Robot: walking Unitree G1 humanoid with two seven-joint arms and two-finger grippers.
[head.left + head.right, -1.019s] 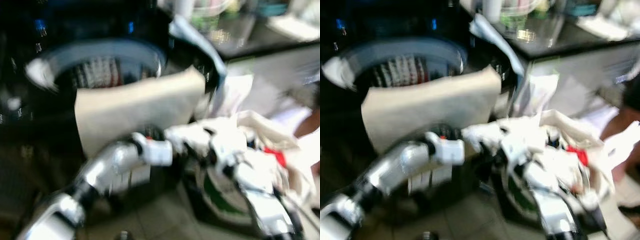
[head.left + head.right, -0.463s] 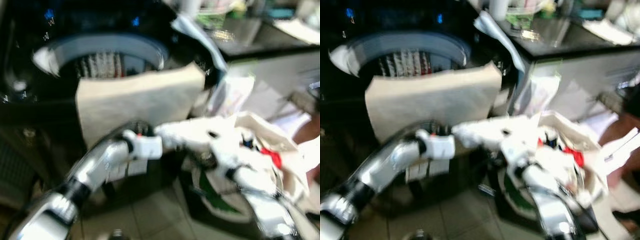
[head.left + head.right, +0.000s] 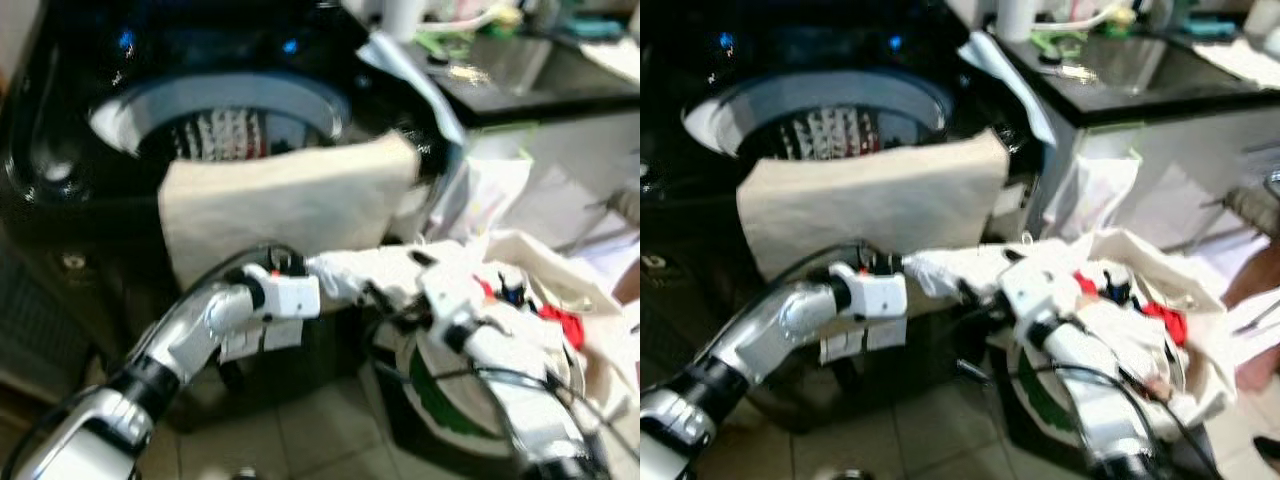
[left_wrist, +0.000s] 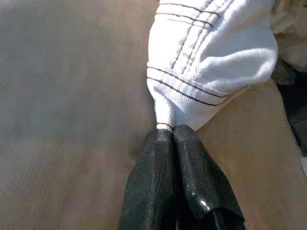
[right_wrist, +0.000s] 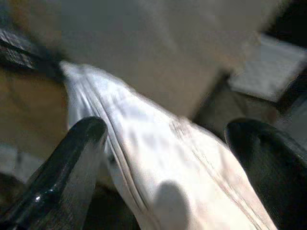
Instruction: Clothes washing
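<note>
- left gripper (image 4: 165, 130) is pinched tight on the end of a white garment (image 4: 211, 62), right in front of the washing machine (image 3: 60, 190)
- right gripper (image 5: 168, 143) has its fingers spread wide around the same garment
- beige cloth (image 3: 870, 205) hangs over the washer's front rim

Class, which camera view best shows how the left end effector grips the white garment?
The left wrist view: the left end effector is shut on the white garment. The eye views show the garment between both arms; the right wrist view shows it between open fingers.
</note>
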